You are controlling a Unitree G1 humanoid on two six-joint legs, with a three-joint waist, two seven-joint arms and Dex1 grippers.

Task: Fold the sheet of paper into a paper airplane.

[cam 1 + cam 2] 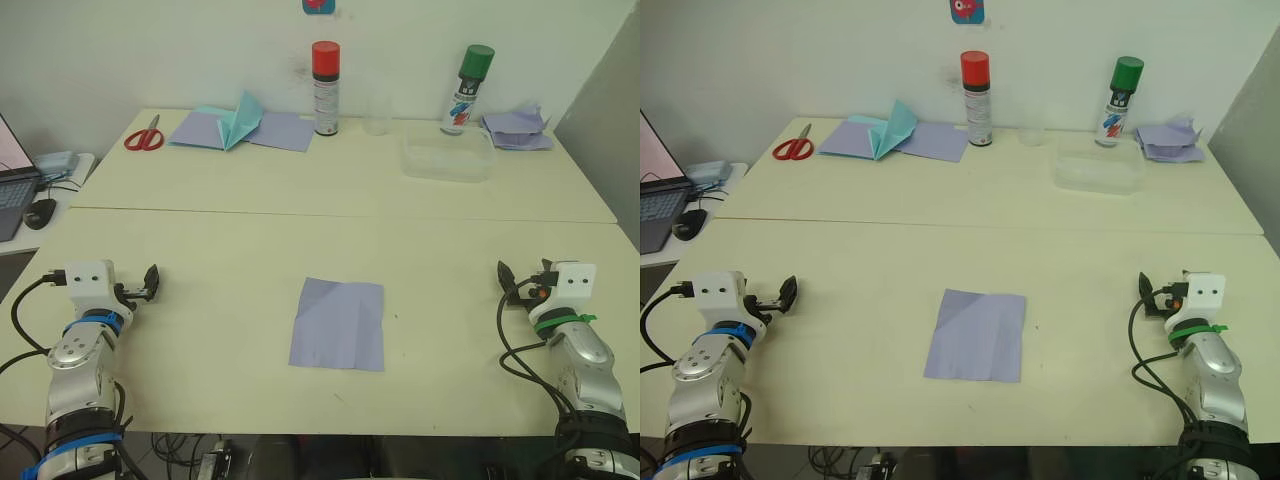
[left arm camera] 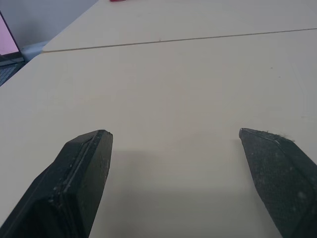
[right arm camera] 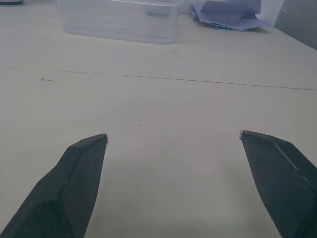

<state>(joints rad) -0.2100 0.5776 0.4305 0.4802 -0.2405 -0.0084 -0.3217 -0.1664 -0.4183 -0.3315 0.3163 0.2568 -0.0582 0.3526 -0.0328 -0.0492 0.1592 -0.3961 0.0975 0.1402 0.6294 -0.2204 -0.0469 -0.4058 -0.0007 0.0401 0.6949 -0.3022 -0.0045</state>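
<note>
The sheet of paper [image 1: 338, 323] is pale lavender, roughly square and creased, lying flat in the middle of the near table. My left gripper [image 1: 151, 282] rests near the front left of the table, well to the left of the sheet. It is open, with bare tabletop between its fingers [image 2: 84, 163]. My right gripper [image 1: 506, 277] sits near the front right, well to the right of the sheet. It is open too, and its fingers [image 3: 81, 166] hold nothing. No folded paper airplane of lavender paper is in view.
At the back stand a red-capped spray can [image 1: 326, 88], a green-capped can [image 1: 468, 89] and a clear plastic tub [image 1: 448, 157]. Red scissors [image 1: 145, 137], flat lavender sheets with a teal pointed paper [image 1: 240, 120] and a crumpled lavender pile [image 1: 518, 129] lie there. A laptop [image 1: 12, 180] sits left.
</note>
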